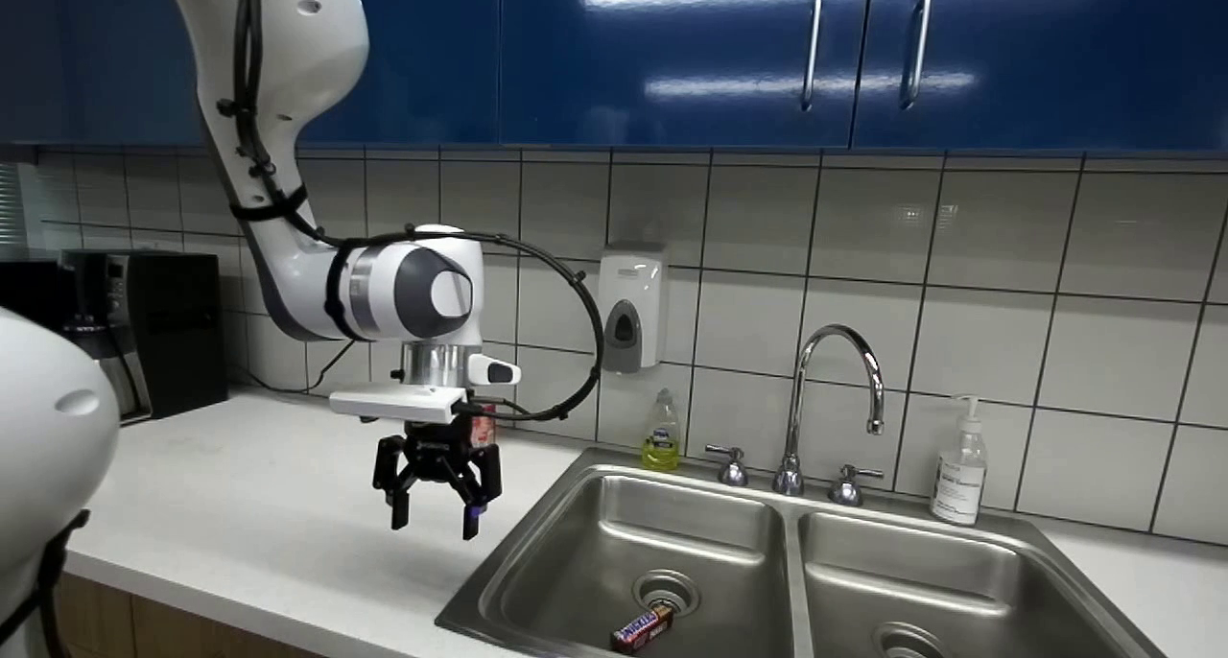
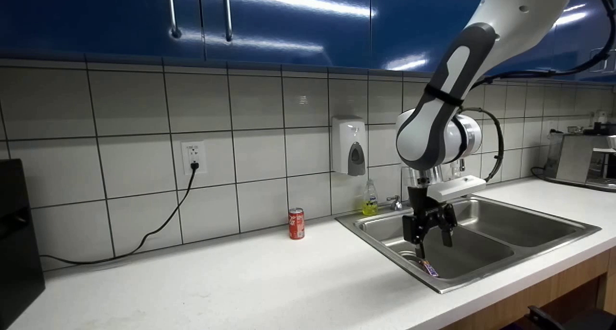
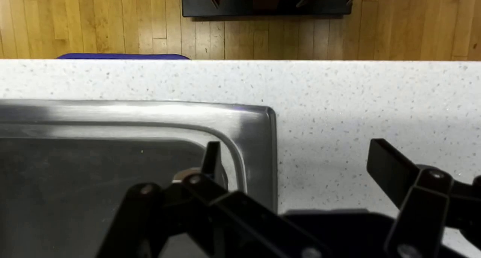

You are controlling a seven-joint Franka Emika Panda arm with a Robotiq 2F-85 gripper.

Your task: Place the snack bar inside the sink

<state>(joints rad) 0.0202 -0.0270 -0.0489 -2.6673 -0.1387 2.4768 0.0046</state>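
The snack bar [image 1: 641,629], in a dark wrapper with a white and blue label, lies in the left-hand basin of the steel sink [image 1: 724,567]. One end is at the drain's edge. In an exterior view the snack bar [image 2: 429,268] shows partly behind the sink [image 2: 385,254] rim. My gripper [image 1: 435,528] is open and empty, above counter level by the sink's left edge. It also shows in an exterior view [image 2: 434,249]. In the wrist view the open fingers [image 3: 295,149] straddle the sink's rim [image 3: 150,111]; a brownish edge behind one finger is unclear.
A red can [image 2: 296,224] stands on the counter [image 2: 231,282] near the wall. A yellow soap bottle [image 1: 661,437], a tall curved faucet [image 1: 796,399] with handles and a pump bottle [image 1: 959,476] stand along the sink's back. A soap dispenser [image 1: 633,308] hangs on the wall.
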